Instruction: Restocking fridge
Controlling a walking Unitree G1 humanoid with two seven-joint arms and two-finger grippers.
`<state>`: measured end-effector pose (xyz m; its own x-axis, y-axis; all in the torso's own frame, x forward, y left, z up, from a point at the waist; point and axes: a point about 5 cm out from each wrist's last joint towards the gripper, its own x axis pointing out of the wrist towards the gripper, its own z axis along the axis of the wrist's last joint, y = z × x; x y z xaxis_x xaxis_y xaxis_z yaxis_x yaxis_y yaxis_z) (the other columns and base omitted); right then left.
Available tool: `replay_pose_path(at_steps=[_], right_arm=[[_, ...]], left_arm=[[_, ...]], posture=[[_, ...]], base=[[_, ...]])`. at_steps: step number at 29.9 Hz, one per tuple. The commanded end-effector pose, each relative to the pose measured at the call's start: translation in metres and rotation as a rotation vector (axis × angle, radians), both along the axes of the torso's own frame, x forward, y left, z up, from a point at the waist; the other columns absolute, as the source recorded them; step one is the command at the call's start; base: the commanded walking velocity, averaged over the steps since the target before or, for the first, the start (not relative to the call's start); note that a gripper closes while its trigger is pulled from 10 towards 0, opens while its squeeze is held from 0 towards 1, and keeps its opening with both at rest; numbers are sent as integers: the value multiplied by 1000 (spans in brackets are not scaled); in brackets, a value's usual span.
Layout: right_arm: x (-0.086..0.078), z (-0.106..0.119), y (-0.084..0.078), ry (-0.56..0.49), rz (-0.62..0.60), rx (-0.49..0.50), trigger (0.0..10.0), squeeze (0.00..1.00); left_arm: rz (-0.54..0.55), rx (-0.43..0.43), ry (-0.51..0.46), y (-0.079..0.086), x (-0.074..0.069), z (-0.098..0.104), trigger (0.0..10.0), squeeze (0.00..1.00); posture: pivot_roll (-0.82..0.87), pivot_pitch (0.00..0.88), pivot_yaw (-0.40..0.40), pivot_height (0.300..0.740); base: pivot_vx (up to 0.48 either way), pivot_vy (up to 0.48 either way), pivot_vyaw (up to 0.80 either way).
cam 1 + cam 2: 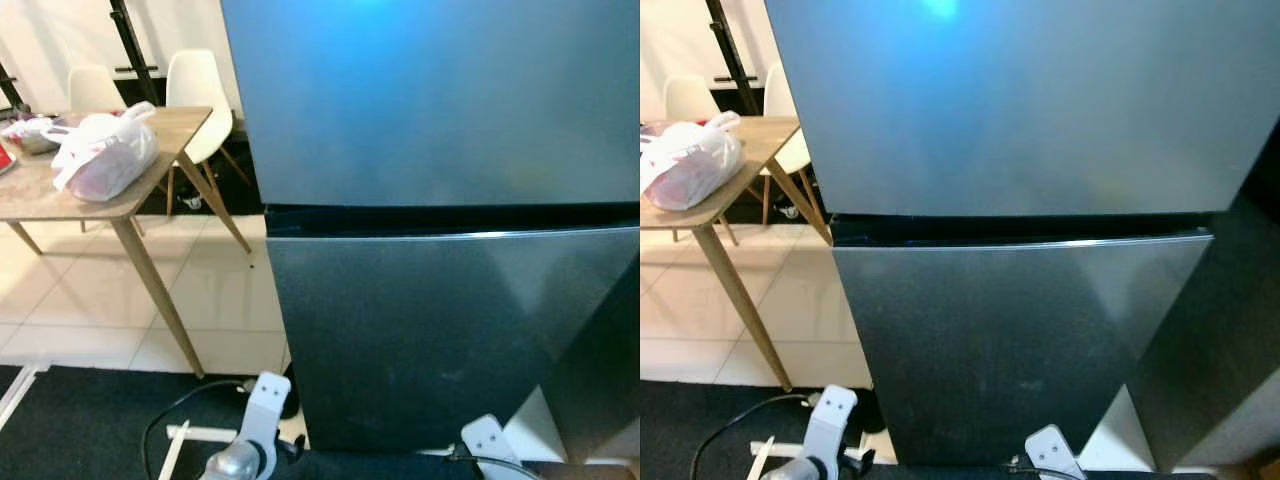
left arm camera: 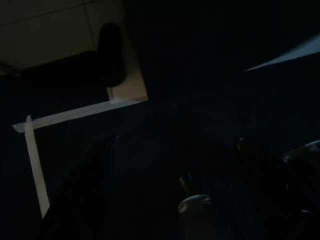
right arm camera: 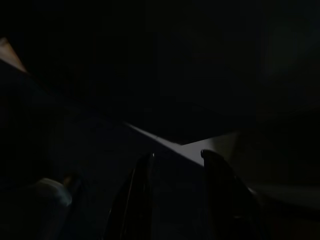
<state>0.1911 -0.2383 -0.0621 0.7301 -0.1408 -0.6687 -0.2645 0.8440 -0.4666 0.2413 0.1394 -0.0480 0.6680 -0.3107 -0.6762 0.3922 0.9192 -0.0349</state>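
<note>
Left eye view shows the fridge [image 1: 440, 200] closed, the grocery bag [image 1: 105, 155] well apart on the table [image 1: 150, 190]. Right gripper [image 3: 177, 165] hangs slightly open, empty; the left gripper's fingers I cannot tell. Leaving the bag behind risks reaching the fridge empty-handed.

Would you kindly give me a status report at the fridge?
Both arms hang low, the left one moving. Fridge directly ahead, both doors shut. Grocery bag on table to the left. Cable on left arm.
</note>
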Motion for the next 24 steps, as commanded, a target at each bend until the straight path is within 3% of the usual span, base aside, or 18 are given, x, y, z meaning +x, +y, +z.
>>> replay_pose_path(at_steps=[1,6,9,13,14,15,16,18,19,21,22,23,24], right_arm=[[-5,-3,-3,22,-35,6,10000,0],[-4,0,-8,28,-20,0,10000,0],[-2,1,-11,28,-24,-4,10000,0],[-2,1,-11,25,-43,2,10000,0],[-1,1,-11,18,-65,6,10000,0],[-1,1,-11,18,-65,6,10000,0],[-2,1,-12,15,-81,8,10000,0],[-3,1,-13,13,-98,12,10000,0],[-4,0,-14,12,-116,18,10000,0],[-4,0,-14,13,-120,21,10000,0],[-5,-1,-13,15,-125,26,10000,0],[-6,-1,-13,16,-126,28,10000,0],[-6,-1,-13,16,-126,28,10000,0]], left_arm=[[-60,12,-12,-8,-2,-1,10000,0],[-141,43,-52,-21,3,4,10000,0],[-208,14,-114,-35,21,20,10000,0],[-288,7,-144,-44,33,32,10000,0],[-366,-8,-152,-50,39,39,4275,0],[-366,-8,-152,-50,39,39,4275,0],[-416,15,-170,-52,43,44,0,0],[-449,58,-200,-51,51,51,0,0],[-480,120,-246,-49,63,63,0,0],[-487,140,-264,-47,68,68,0,0],[-505,185,-295,-44,75,75,3216,0],[-514,215,-302,-41,78,77,10000,0],[-514,215,-302,-41,78,77,10000,0]], posture=[[-121,68,2,726],[-128,72,-44,726],[-129,76,-37,726],[-129,76,-15,726],[-128,76,-1,726],[-128,76,-1,726],[-128,76,-1,726],[-123,75,15,726],[-122,75,20,726],[-122,75,20,726],[-117,76,24,726],[-117,76,24,726],[-117,76,24,726]], base=[[0,0,0],[0,0,0],[0,0,0],[0,0,0],[0,0,0],[0,0,0],[0,0,0],[0,0,0],[0,0,0],[0,0,0],[0,0,0],[0,0,0],[0,0,0]])
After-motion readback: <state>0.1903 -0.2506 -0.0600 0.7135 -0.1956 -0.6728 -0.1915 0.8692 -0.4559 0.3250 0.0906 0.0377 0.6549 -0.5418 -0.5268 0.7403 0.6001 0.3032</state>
